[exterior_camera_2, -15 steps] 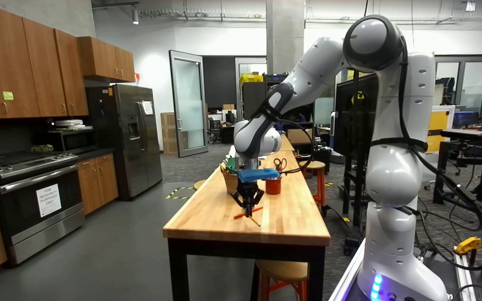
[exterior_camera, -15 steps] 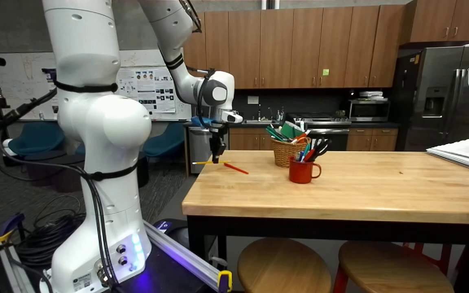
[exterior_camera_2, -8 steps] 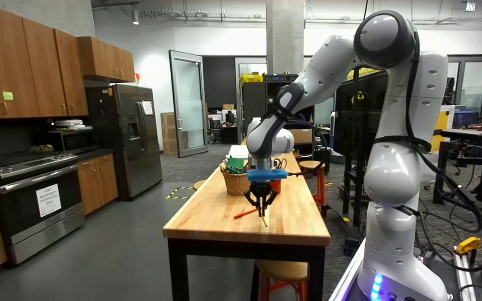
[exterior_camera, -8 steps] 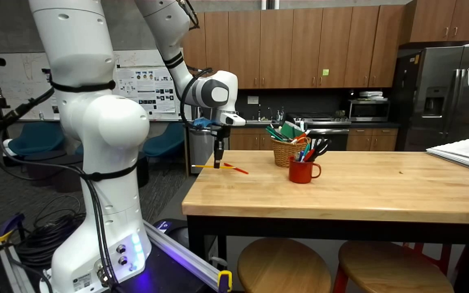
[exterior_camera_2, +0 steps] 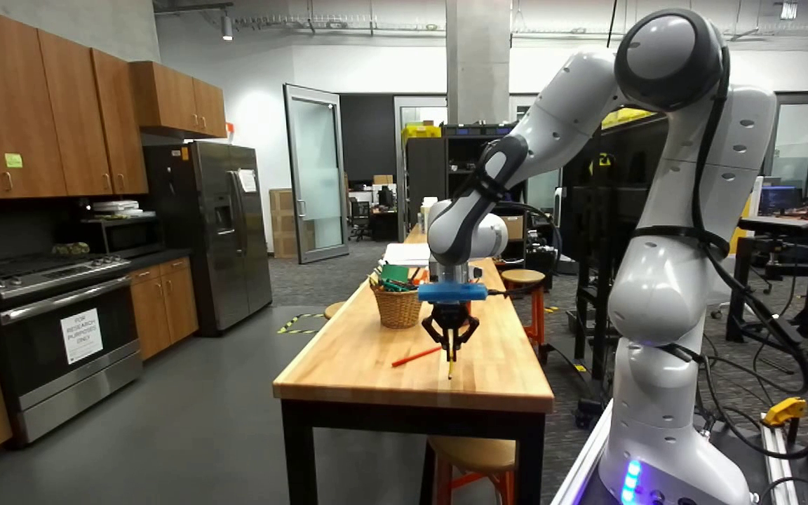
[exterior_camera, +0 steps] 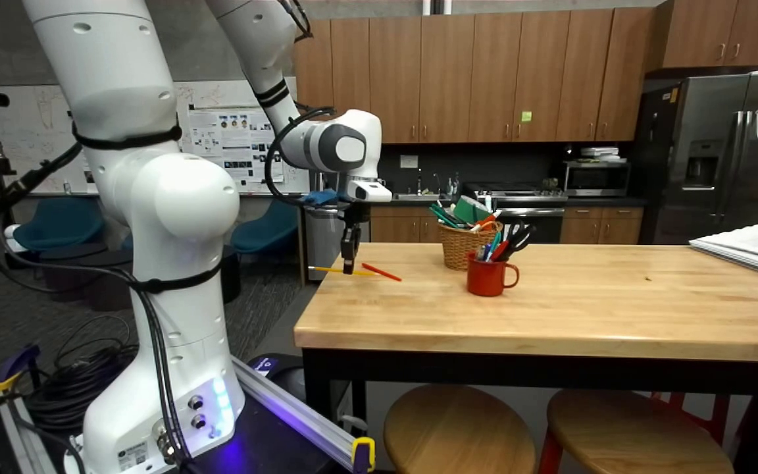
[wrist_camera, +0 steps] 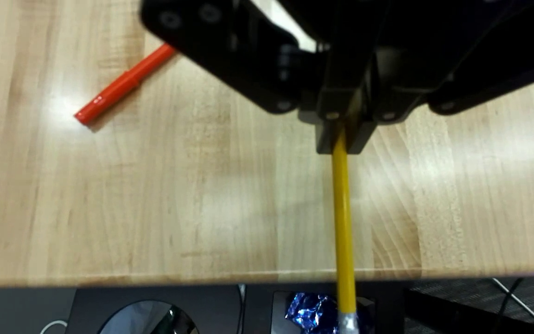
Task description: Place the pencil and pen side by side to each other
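Pencil [wrist_camera: 342, 218], slight fall hazard: one end shows past the table edge [wrist_camera: 155, 279] in the wrist view; let go here, it would probably land on the table, most of its length being over the top.
Red pen [wrist_camera: 125, 84], alignment hazard: lies at a slant to the pencil; setting down without a turn would likely leave the pair splayed or crossed rather than side by side.
Red pen, contact hazard: too close an approach may nudge it and send it rolling, being slim and loose on the table [wrist_camera: 202, 222].
Pinch, slip hazard: if one end of the pencil meets the wood first, the shaft may pivot between the fingertips [wrist_camera: 324, 141].
Gripper [wrist_camera: 340, 143]: closed, gripping the pencil, one fingertip to each side of the shaft.
Pencil, position: between the fingertips, projecting on both sides of them in an exterior view; contact with the table cannot be told.
Red pen, position: on the table, apart from the fingertips, toward the left of the wrist view; its farther end hidden behind the gripper.
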Tool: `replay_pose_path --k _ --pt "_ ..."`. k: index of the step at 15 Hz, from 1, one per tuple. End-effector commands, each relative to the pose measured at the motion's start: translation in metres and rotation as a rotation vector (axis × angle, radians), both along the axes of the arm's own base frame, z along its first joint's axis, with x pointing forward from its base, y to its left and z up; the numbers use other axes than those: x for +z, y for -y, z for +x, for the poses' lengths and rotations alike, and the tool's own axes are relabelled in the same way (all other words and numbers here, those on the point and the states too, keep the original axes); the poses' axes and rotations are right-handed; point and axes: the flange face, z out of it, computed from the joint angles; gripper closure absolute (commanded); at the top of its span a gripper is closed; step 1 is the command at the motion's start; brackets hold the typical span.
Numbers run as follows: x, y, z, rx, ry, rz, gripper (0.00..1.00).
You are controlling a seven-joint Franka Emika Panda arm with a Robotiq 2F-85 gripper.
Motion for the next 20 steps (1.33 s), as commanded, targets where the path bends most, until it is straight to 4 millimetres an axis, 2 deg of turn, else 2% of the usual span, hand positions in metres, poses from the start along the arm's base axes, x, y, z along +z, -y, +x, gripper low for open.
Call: replay_pose_path --k 1,9,20 --pt "0.006 0.005 -0.015 -0.043 0.011 -0.028 0.98" --pt "0.007 0.019 -0.015 -0.019 0.008 -0.149 0.98" --pt "0.000 0.033 -0.006 -0.001 0.010 -0.184 0.98"
